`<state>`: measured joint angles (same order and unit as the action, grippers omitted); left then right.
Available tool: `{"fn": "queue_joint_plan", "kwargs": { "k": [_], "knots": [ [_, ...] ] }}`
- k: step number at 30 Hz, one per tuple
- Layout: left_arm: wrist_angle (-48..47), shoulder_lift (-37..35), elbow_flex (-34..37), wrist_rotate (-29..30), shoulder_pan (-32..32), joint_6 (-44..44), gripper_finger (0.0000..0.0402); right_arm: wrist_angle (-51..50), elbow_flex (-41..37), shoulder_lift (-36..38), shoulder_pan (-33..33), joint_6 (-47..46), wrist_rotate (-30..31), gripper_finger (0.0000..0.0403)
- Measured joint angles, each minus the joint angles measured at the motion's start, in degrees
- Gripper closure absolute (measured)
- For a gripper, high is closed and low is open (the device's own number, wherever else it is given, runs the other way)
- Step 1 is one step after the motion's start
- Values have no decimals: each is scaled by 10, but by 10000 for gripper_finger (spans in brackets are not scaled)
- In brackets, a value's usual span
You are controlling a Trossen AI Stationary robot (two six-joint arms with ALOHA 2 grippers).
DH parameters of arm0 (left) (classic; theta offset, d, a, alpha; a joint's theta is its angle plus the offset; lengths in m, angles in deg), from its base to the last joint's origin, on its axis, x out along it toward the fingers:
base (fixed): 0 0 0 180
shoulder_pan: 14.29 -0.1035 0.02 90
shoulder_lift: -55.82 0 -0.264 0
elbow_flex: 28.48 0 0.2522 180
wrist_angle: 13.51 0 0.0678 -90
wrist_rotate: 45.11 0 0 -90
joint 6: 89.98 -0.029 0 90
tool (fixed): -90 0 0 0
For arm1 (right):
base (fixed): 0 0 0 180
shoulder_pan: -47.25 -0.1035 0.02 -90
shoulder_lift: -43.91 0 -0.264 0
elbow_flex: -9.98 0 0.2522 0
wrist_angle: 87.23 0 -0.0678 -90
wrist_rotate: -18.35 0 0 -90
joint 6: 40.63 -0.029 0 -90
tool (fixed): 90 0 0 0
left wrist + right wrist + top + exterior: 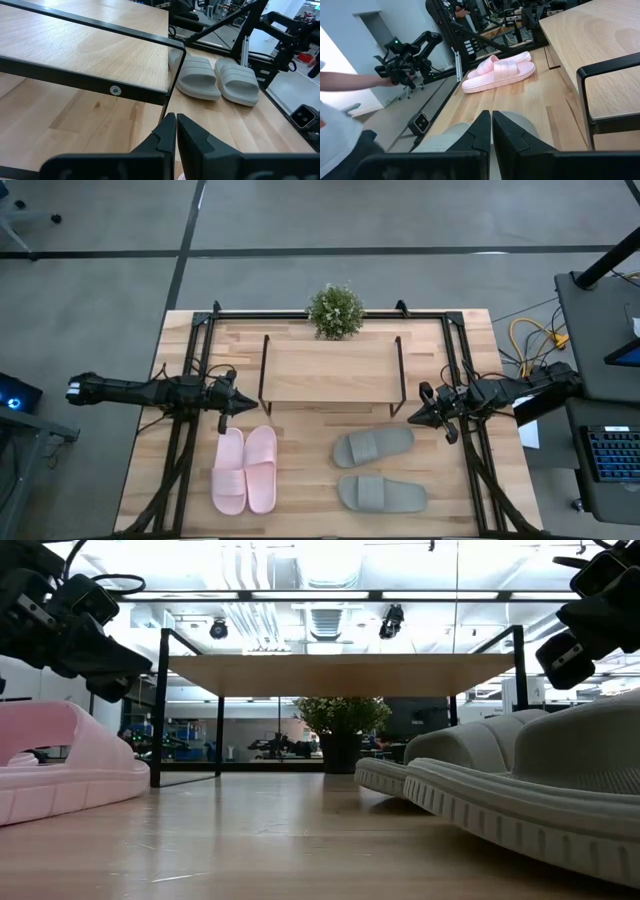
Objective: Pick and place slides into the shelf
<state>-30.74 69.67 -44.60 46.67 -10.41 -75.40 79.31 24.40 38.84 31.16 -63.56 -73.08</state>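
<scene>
The shelf [330, 370] stands mid-table on thin black legs, nothing on its plank top [90, 50]. The pale pink slides [245, 470] lie side by side on the table, near-left of the shelf. The two grey-green slides [373, 446] [382, 494] lie flat near-right of it, one behind the other. My left gripper [243, 402] hovers shut by the shelf's left legs, just beyond the pink pair. My right gripper [413, 418] hovers shut by the shelf's right legs, over the far grey-green slide's [450, 135] right end. The low view shows both grippers raised off the table.
A small potted plant [335, 310] stands behind the shelf at the table's far edge. Black frame rails [190, 380] run along both table sides. A person's arm [345, 80] shows beyond the table's left edge in the right wrist view. Bare wood [300, 480] lies between the two pairs.
</scene>
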Motion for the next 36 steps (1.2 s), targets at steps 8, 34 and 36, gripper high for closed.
{"fn": "queue_joint_plan", "kwargs": {
  "k": [8,34,36],
  "knots": [
    [0,0,0,0,0,0,402,0,0,0,0,10,0,394],
    [521,24,0,62,-1,5,402,303,4,-33,0,-204,222,387],
    [545,29,0,63,0,-18,402,299,17,-44,0,-194,222,373]
  ]
}}
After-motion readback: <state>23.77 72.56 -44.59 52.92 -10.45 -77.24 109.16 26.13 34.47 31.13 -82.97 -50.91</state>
